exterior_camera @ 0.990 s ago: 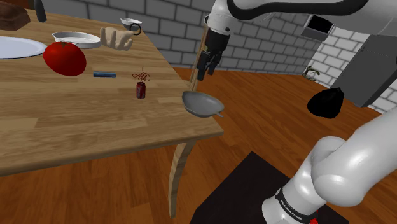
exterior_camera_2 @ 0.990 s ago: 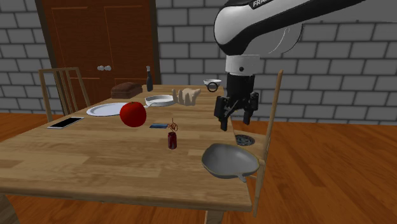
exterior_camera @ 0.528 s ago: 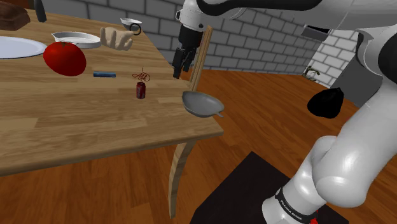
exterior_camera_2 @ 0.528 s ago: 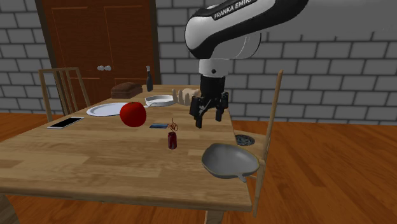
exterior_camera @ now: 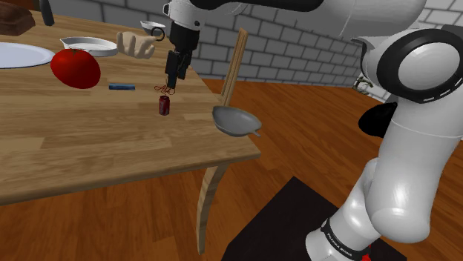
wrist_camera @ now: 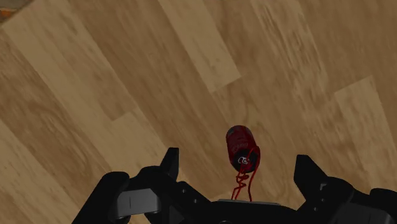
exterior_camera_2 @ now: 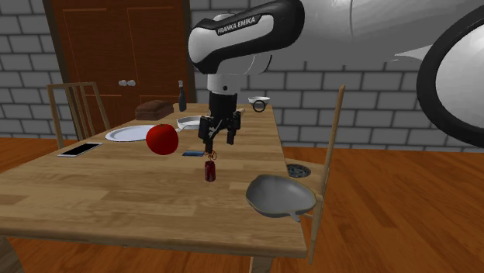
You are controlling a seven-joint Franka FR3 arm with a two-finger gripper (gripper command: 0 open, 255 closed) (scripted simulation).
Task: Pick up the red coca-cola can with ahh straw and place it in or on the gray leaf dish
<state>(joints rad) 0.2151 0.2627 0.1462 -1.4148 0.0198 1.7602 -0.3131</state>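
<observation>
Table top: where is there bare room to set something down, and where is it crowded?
Widest bare wood: the near strip of the table, bordered by the front edge, the red can and the gray leaf dish. A narrower gap lies between can and dish. Crowded: the far end, around the red fruit, white plate, pan and blue bar.

Shoulder view beside stand, second exterior from table end, wrist overhead.

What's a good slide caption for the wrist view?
Open pincer hovering above the upright red can and its curly straw on the wooden table.
</observation>
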